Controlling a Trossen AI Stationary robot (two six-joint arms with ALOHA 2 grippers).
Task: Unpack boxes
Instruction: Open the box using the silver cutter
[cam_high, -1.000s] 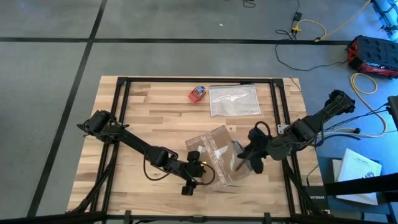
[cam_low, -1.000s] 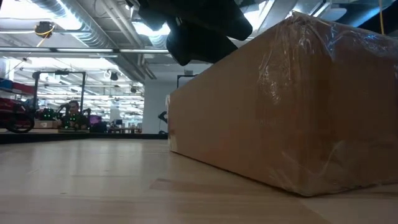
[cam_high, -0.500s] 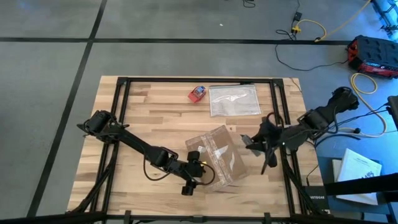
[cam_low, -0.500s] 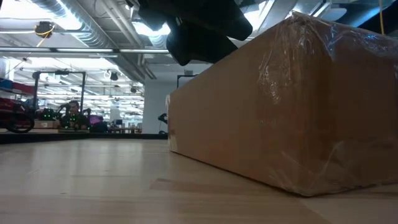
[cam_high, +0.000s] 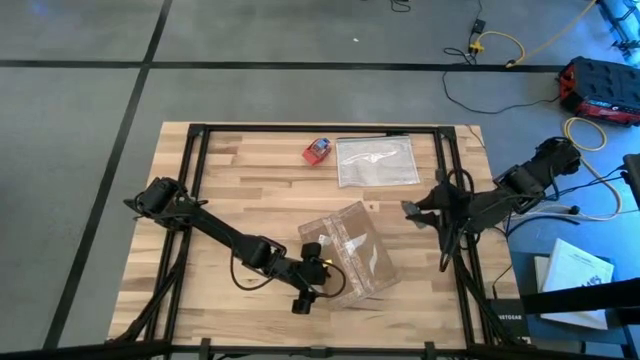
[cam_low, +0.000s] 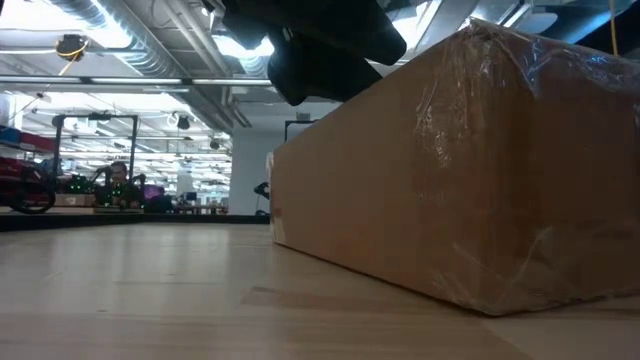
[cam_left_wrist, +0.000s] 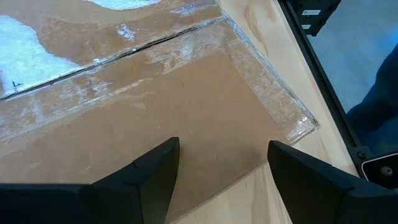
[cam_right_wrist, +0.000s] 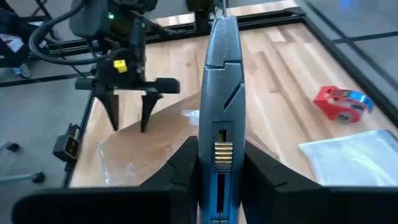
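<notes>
Jaws on my left gripper (cam_high: 322, 275) stand spread over the cardboard box's (cam_high: 354, 252) near-left edge. That taped box, closed, sits front-center on the desk (cam_high: 250, 180). My right gripper (cam_high: 447, 240), beside the box, pinches a grey tool (cam_right_wrist: 219, 118). A plastic bag (cam_high: 376, 161) and red-and-blue object (cam_high: 318, 150) lie at the back.

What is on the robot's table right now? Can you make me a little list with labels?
box: brown cardboard box, taped shut, near the table's front edge
left gripper: left gripper open, fingers over the box's top at its left edge
right gripper: right gripper shut on a grey-blue cutter tool, held off to the box's right, apart from it
bag: clear plastic bag lying flat near the back edge
small thing: red-and-blue object just left of the bag
table: wooden table
</notes>
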